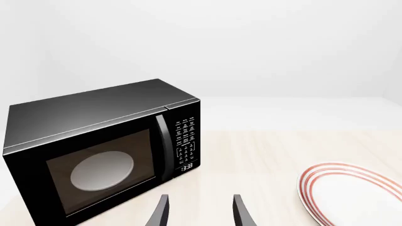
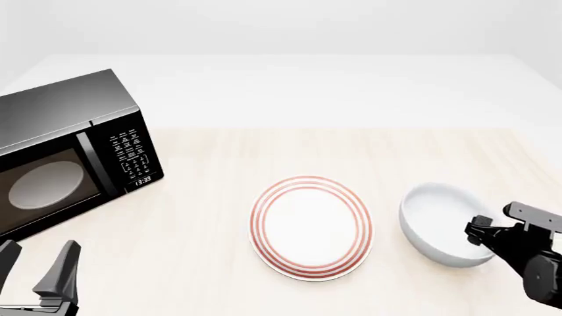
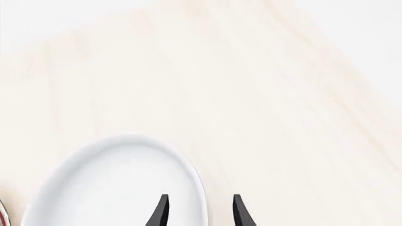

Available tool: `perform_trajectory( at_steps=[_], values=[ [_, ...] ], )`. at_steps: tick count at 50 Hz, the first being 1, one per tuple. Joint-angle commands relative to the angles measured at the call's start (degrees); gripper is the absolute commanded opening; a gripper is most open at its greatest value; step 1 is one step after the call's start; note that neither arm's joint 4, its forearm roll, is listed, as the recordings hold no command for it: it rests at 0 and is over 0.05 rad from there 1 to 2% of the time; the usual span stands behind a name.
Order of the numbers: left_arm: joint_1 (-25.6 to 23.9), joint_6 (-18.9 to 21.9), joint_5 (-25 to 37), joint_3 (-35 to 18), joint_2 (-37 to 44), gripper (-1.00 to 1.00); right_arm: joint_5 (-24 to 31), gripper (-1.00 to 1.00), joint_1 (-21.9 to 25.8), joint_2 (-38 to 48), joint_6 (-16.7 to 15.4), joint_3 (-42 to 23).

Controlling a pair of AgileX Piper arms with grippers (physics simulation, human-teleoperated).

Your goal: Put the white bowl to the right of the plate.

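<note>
Black right gripper (image 3: 198, 212) straddles the bowl's (image 2: 439, 220) right rim, fingers parted, one inside, one outside; grip on rim cannot be confirmed. Bowl sits on the table (image 2: 202, 224), just right of the plate (image 2: 309, 227). Left gripper (image 1: 198, 214) open, empty, near the microwave (image 2: 66, 155).

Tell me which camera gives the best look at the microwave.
The left wrist view: the microwave shows nearly whole, door, keypad and clock facing the camera. The front view cuts it off at the edge, and the right wrist view misses it entirely.
</note>
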Motion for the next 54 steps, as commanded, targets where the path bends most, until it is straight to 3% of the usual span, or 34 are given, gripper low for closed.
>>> perform_trajectory(
  at_steps=[1,21,29,32,36,42,47,54],
  values=[
    [0.0,0.0,0.0,0.0,0.0,1.0,3.71,1.0,-0.02,-6.46,0.33,1.55],
    [0.0,0.0,0.0,0.0,0.0,1.0,27.3,1.0,3.25,-39.65,1.32,3.47],
    [0.0,0.0,0.0,0.0,0.0,1.0,32.09,1.0,7.95,-49.28,2.95,4.34],
    [0.0,0.0,0.0,0.0,0.0,1.0,33.9,1.0,9.26,-52.75,2.55,4.66],
    [0.0,0.0,0.0,0.0,0.0,1.0,40.62,1.0,10.14,-62.21,1.23,4.6],
    [0.0,0.0,0.0,0.0,0.0,1.0,39.68,1.0,12.16,-65.95,-2.07,5.9],
    [0.0,0.0,0.0,0.0,0.0,1.0,40.84,1.0,15.17,-71.4,-7.35,7.75],
    [0.0,0.0,0.0,0.0,0.0,1.0,31.56,1.0,20.7,-67.44,-6.77,11.2]
  ],
)
